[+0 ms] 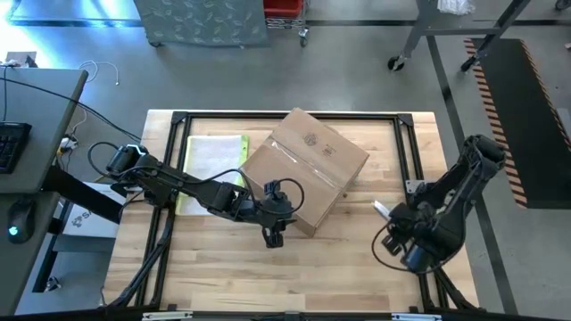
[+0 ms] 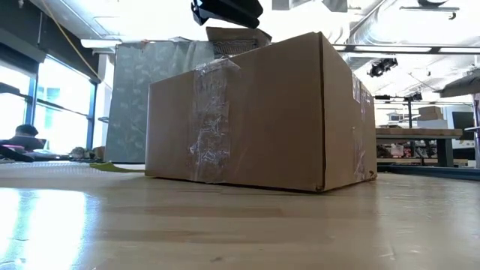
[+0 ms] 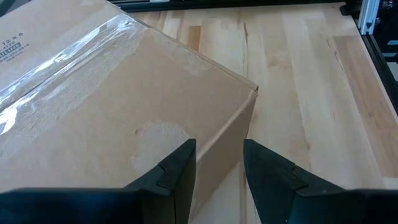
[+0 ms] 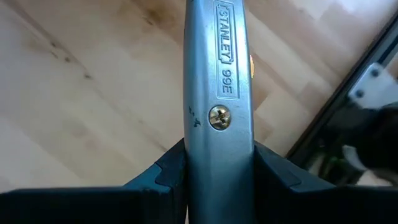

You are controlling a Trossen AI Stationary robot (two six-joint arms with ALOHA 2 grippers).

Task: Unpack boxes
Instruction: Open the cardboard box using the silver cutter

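The brown cardboard box stands on its base in the middle of the table, turned cornerwise, with clear tape along its top seam and down its side. My left gripper hovers above the box's near corner, open. One finger shows over the box top and the other over the table; the gripper stays clear of the box. My right gripper hangs over the table's right side, shut on a grey metal utility knife. My right gripper pinches the knife's metal body between its two fingers, one on each narrow edge. The fingers slant steeply down from above and the knife lies across them, sticking out to the side. Its front end is clear of the table and points toward the box.
A flat clear sleeve with a yellow edge lies left of the box. A black metal frame borders the wooden tabletop, with a rail close to the knife. Bare wood lies near the front. A desk with a keyboard stands beyond the left edge.
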